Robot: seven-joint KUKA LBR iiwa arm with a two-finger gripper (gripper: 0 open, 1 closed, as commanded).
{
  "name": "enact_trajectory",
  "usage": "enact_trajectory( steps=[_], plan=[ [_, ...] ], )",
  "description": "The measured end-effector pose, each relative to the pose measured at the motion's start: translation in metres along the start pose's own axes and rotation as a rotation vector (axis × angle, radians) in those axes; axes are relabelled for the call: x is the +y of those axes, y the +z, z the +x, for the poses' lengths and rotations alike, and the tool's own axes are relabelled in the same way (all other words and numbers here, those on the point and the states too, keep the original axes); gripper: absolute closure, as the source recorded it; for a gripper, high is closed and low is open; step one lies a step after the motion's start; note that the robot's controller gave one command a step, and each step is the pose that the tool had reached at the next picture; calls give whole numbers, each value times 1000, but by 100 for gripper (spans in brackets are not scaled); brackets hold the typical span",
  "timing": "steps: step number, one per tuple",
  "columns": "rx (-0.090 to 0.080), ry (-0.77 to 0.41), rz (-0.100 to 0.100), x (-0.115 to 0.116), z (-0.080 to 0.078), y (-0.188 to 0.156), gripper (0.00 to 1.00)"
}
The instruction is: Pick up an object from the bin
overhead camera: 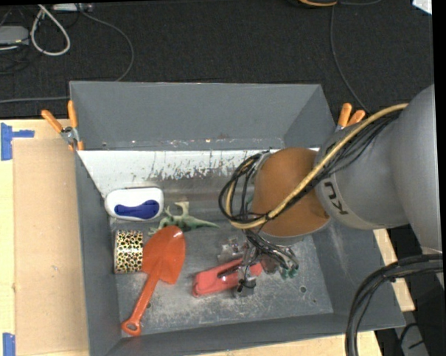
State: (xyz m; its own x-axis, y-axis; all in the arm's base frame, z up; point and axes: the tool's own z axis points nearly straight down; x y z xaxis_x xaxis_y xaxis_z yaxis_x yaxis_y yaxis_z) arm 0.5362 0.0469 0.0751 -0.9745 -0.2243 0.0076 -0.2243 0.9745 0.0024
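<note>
My hand (246,277) sits at right end of flat red plastic piece (211,282), bin (311,295) floor front-centre; grip state can't tell. Looks light, stiff, slick, so pinch across narrow width.

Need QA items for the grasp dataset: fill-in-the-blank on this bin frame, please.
1. The plastic toy shovel with the long handle is ___ in colour.
2. The flat plastic piece under the gripper, on the floor of the grey metal bin, is ___.
3. In the view, the leopard-print roll lies just ___ of the shovel's blade.
Missing: orange; red; left.
</note>
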Motion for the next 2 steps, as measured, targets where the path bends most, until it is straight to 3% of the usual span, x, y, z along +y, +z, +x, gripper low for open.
enact_trajectory(
  steps=[2],
  plan=[
    [5,0,-1,1,2,-19,100]
  ],
)
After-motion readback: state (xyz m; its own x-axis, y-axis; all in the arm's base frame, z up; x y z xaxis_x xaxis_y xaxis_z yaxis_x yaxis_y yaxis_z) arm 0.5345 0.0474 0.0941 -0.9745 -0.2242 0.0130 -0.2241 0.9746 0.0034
